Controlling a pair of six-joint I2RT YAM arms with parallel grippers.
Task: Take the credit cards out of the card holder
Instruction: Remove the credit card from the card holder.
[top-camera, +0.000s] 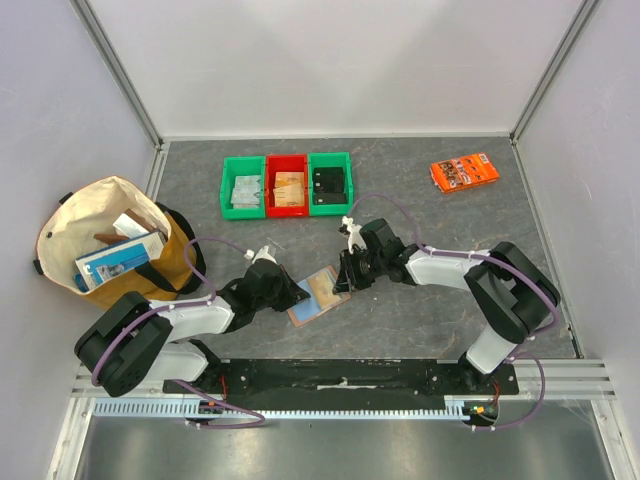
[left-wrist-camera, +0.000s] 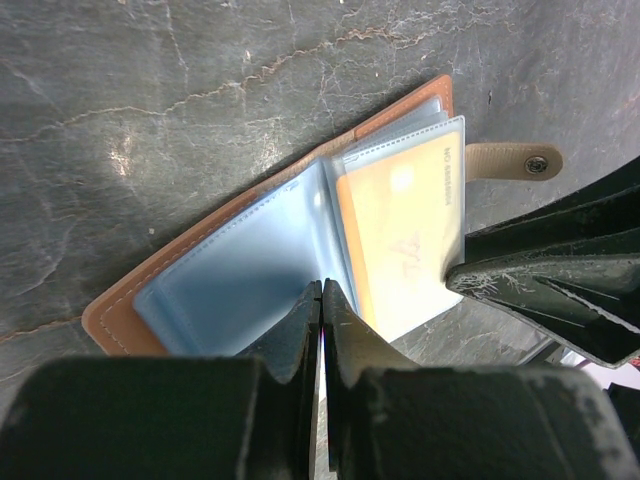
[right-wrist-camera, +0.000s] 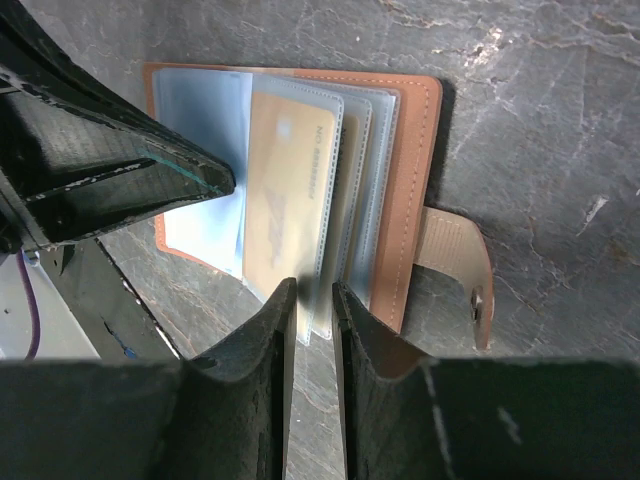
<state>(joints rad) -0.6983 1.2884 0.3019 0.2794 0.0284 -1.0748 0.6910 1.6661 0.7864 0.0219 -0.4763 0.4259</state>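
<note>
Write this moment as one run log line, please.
left gripper: shut on card holder | right gripper: part open at sleeve edge | tan card: still inside

The card holder is reddish-brown with light blue sleeves; its showing credit card is yellow-tan.

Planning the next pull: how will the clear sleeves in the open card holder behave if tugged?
Probably floppy: the clear sleeves fan loosely above the card holder. Likely slick, since they look glossy. The tan card inside probably stiffens one, so the right end effector may drag sleeve and card together.
</note>
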